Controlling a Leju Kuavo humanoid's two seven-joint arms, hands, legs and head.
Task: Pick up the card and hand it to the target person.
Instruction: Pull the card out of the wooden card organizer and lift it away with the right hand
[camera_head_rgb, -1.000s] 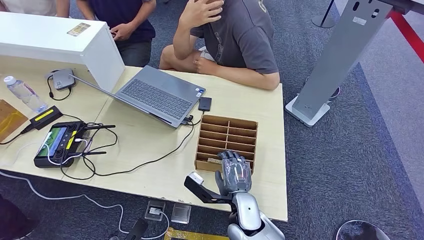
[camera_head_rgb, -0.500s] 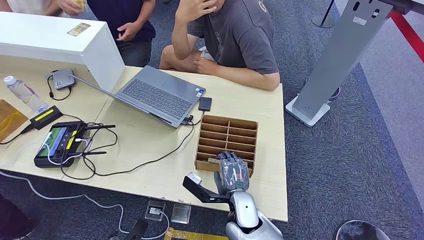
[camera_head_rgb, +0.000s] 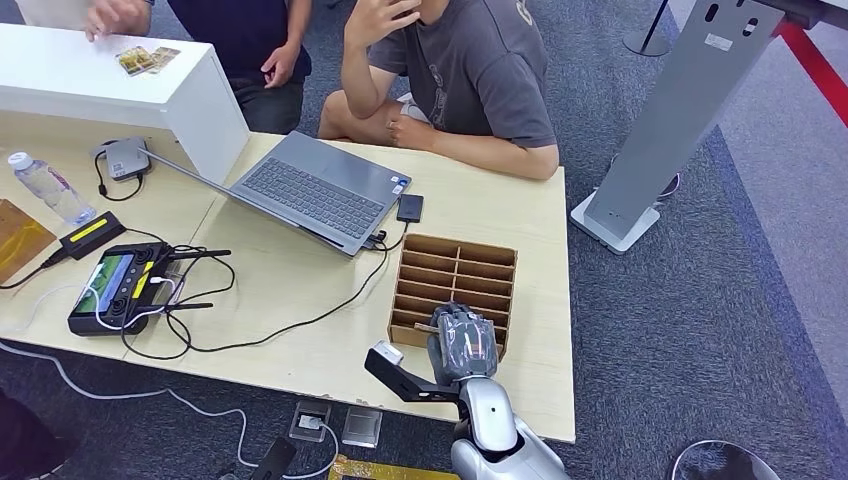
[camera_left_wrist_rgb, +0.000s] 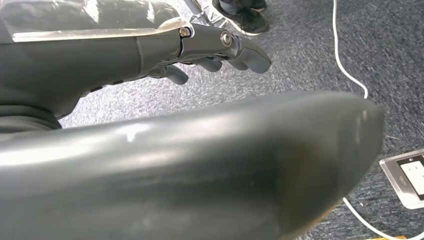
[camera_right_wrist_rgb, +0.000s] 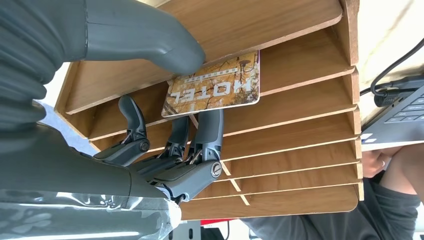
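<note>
Clearly the grasp was under way: the right hand (camera_head_rgb: 466, 343) was at the near row of the wooden rack (camera_head_rgb: 480, 262) on the table (camera_head_rgb: 300, 270), and in the right wrist view its thumb pressed on one face of the card (camera_right_wrist_rgb: 215, 85) while dark fingers (camera_right_wrist_rgb: 209, 131) lay against the other, so the card was pinched, though lightly and near one edge only. The card, printed with the word HOTEL, sat partly in its slot between two wooden dividers.

To do this step well, the pinch probably needed to firm up before any lift, since a thin card held by its margin could pivot or slip. The pull would best run straight along the slot, keeping the card parallel to the dividers so it did not catch on the wood or drag the light rack along.

The left hand (camera_left_wrist_rgb: 215, 50) hung over the carpet with its fingers loosely curled and nothing in them.

A seated person (camera_head_rgb: 470, 80) leaned on the far edge of the table beside a laptop (camera_head_rgb: 310, 190).
</note>
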